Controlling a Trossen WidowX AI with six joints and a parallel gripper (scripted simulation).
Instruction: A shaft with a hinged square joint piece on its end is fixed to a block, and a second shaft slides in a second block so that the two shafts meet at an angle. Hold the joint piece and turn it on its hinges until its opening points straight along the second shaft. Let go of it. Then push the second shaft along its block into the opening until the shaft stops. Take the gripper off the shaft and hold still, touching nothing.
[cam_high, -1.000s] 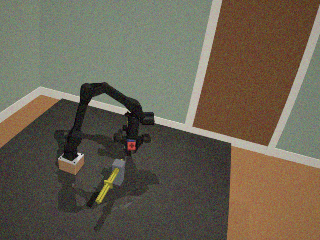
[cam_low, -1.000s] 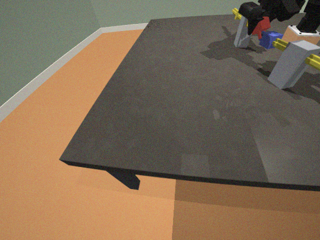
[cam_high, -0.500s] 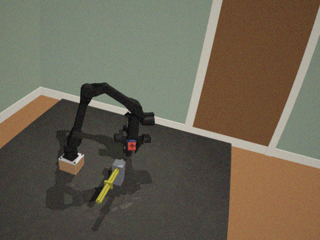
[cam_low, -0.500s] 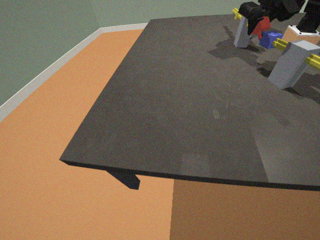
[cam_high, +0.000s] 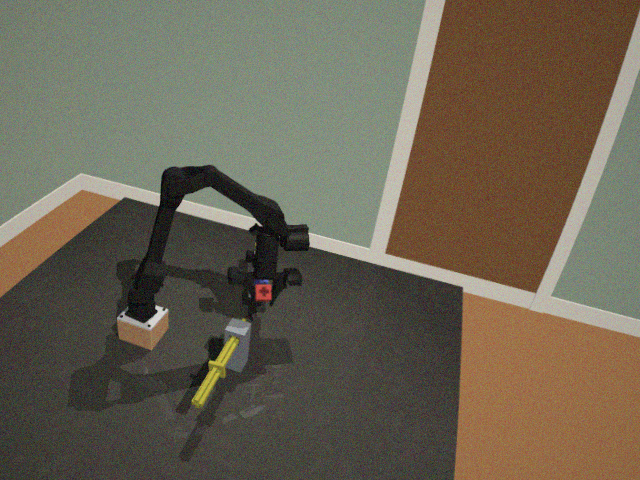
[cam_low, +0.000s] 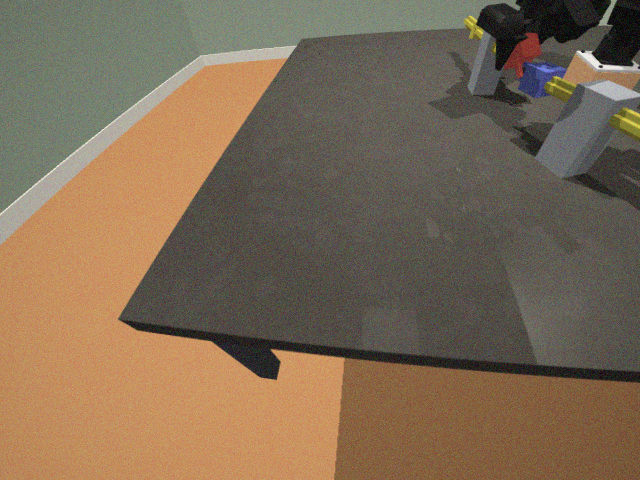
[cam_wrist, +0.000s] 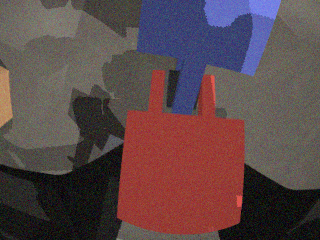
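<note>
The black gripper (cam_high: 263, 304) (cam_low: 509, 59) (cam_wrist: 172, 143) is clamped on a smooth, square-faced red joint piece (cam_high: 263, 291) (cam_low: 528, 50) (cam_wrist: 181, 165).

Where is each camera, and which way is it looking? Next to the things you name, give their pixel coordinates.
Top: up high, looking slantwise down at the black arm (cam_high: 245, 198) and the yellow shaft (cam_high: 208, 383) through its gray block (cam_high: 238, 348).
Exterior: above a table corner (cam_low: 310, 232), looking across; only parts of the arm (cam_low: 622, 36) show, at the upper right.
Wrist: on the arm near the gripper, looking past its dark fingers at the red piece (cam_wrist: 181, 170) and the blue piece (cam_wrist: 167, 30).
Top and exterior share the yellow shaft and the arm's white-topped base.
</note>
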